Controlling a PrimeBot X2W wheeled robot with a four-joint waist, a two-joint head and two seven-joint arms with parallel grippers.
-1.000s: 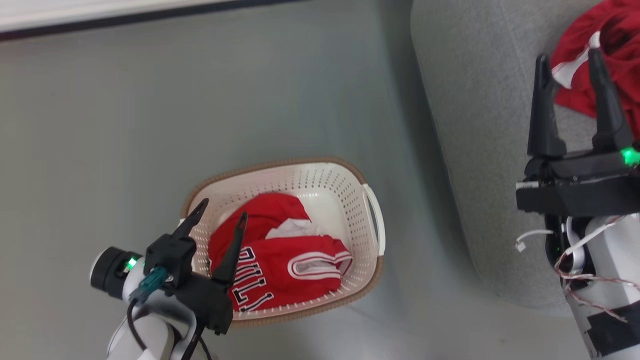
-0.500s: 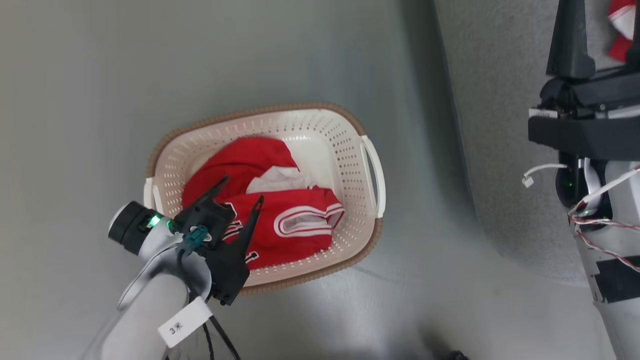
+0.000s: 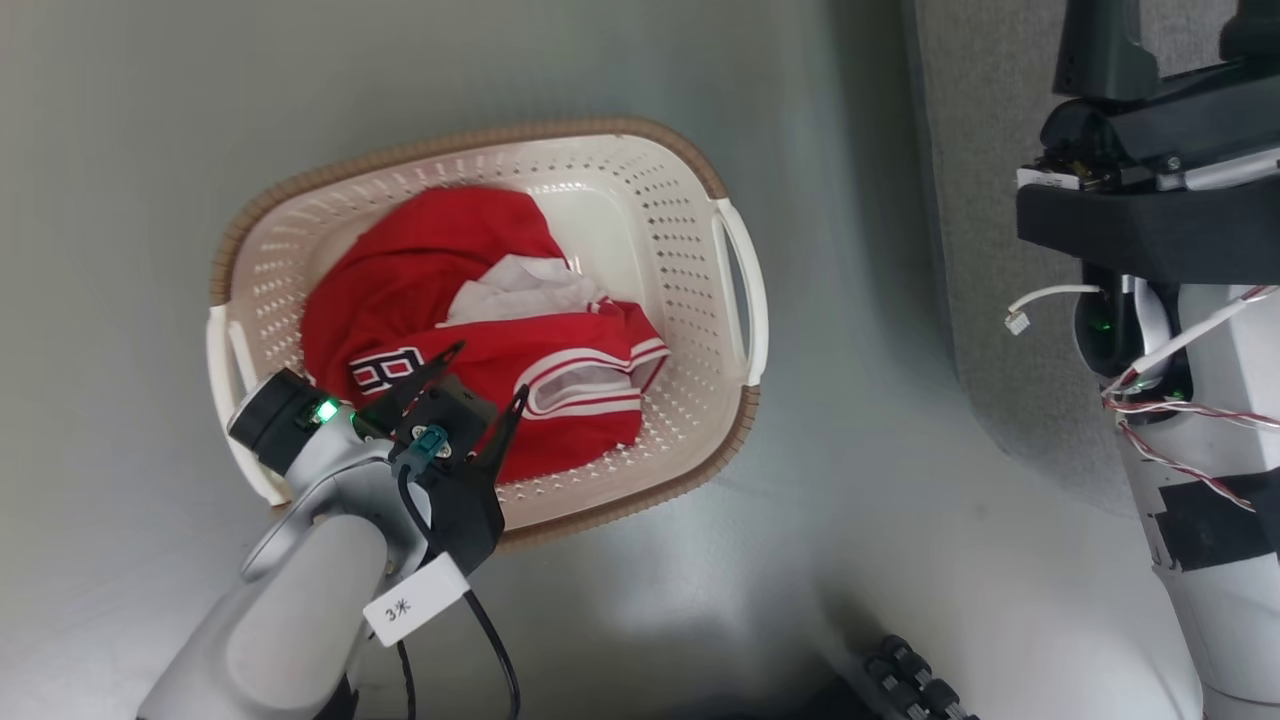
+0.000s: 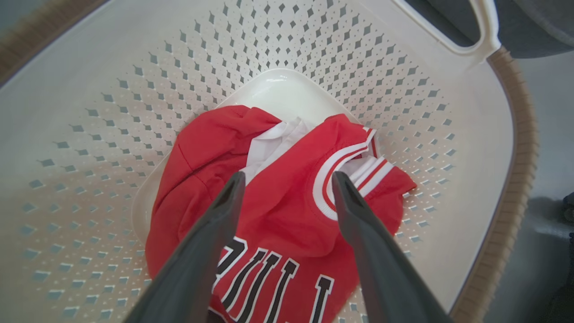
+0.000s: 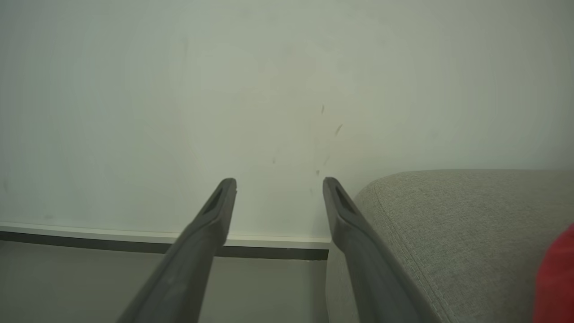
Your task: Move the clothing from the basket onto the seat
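- My left gripper (image 4: 287, 177): released, fingers spread wide, nothing between them.
- It hangs over the basket (image 3: 640, 128), at the near-left end, with the tips pointing down into it.
- Left wrist view: both tips sit over the clothing (image 3: 430, 260). I can't tell whether they touch the cloth.
- The clothing is bunched in the bottom of the basket, more toward its left half. Bare basket floor shows on the right side.
- Top of the pile is a red jersey (image 4: 278, 278) with dark white-edged lettering and white-striped trim. One finger lies across the lettering end, the other over the striped collar edge.
- A white piece (image 3: 520, 290) pokes out between the jersey and the plain red garment behind it.
- The basket stands on the grey floor (image 3: 150, 150), near the seat (image 5: 448, 224) but not touching it. Its white loop handle (image 3: 745, 280) faces the seat.
- My right gripper (image 5: 279, 181): also released, fingers apart and empty. It points level toward the pale wall (image 5: 179, 89), beside the seat's rounded corner.
- Right wrist view: a red piece (image 5: 558, 278) shows at the far right edge, on the seat. It is cut off, so I can't tell which garment it is.
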